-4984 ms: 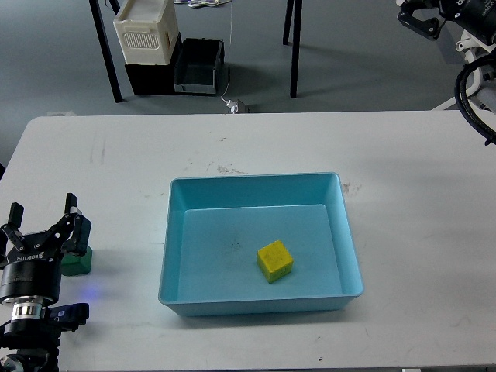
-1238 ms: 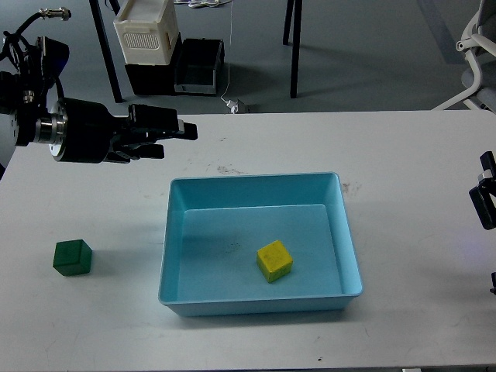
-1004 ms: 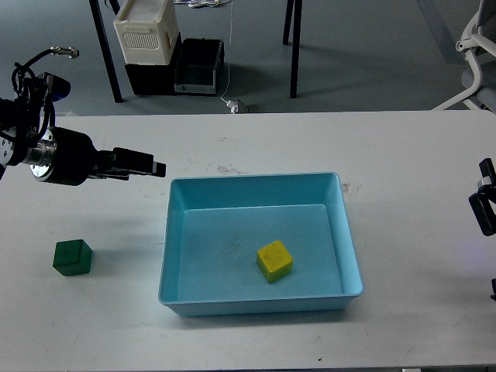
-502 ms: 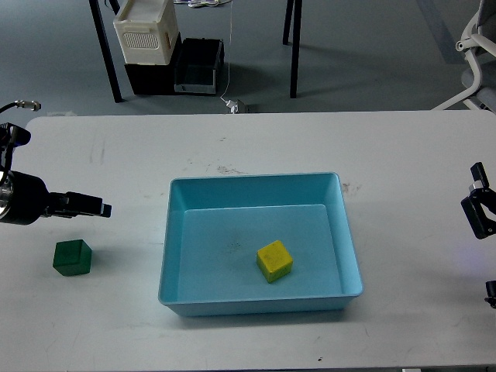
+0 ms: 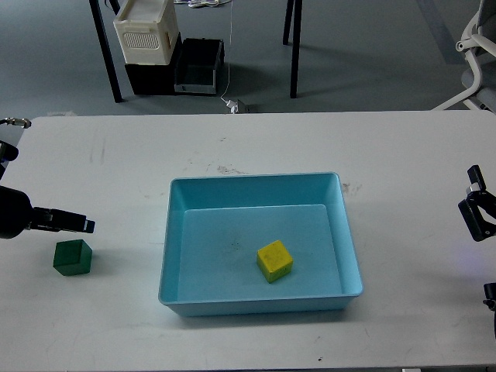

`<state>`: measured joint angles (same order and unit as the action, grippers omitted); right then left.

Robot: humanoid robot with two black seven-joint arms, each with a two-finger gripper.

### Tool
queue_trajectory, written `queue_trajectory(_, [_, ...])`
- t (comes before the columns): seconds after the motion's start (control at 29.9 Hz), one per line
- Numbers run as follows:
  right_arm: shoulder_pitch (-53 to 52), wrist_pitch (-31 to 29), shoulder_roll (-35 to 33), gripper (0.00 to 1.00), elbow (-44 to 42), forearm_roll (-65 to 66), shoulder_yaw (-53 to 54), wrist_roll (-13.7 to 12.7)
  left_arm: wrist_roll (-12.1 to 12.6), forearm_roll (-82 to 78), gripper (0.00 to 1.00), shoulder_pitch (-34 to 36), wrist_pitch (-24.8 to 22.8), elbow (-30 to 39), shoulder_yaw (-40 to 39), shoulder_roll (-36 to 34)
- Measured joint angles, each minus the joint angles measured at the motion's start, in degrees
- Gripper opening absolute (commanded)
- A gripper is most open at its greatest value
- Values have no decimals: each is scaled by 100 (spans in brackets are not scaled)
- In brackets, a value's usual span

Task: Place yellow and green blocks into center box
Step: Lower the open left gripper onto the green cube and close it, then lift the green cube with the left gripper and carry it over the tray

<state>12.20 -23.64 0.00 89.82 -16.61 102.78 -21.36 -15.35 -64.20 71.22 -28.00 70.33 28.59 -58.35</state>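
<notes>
A yellow block [image 5: 275, 260] lies inside the light blue box [image 5: 256, 180] at the table's center, right of the box's middle. A green block [image 5: 73, 257] sits on the white table at the far left, outside the box. My left gripper [image 5: 87, 226] comes in from the left edge, just above and slightly right of the green block, apart from it. It is seen side-on as one thin dark bar, so its fingers cannot be told apart. My right gripper [image 5: 476, 211] shows only partly at the right edge, far from both blocks.
The white table [image 5: 256, 139] has scuff marks behind the box. On the floor beyond it stand a white crate [image 5: 145, 31] on a black bin [image 5: 198, 66], black table legs and a white chair [image 5: 477, 43] at the top right.
My left arm has swung from over the table's back left down and leftward, ending just above the green block. My right gripper has edged slightly into view. Both blocks stayed put.
</notes>
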Motion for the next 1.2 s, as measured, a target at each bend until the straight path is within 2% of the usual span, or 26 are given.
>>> queue_trajectory(0.27, [40,7,0,100,-5,0,-4,5,-4,-12,100,-345,-1,-205,-299,217])
queue_trajectory(1.1, [98,-19,0,100,-26,0,-3,9,-2,-188,100,-787,-1,-404,-328,264])
queue_trajectory(1.2, [98,-27,0,100,-29,0,-1,9,-54,-200,95,-801,-1,-406,-328,256])
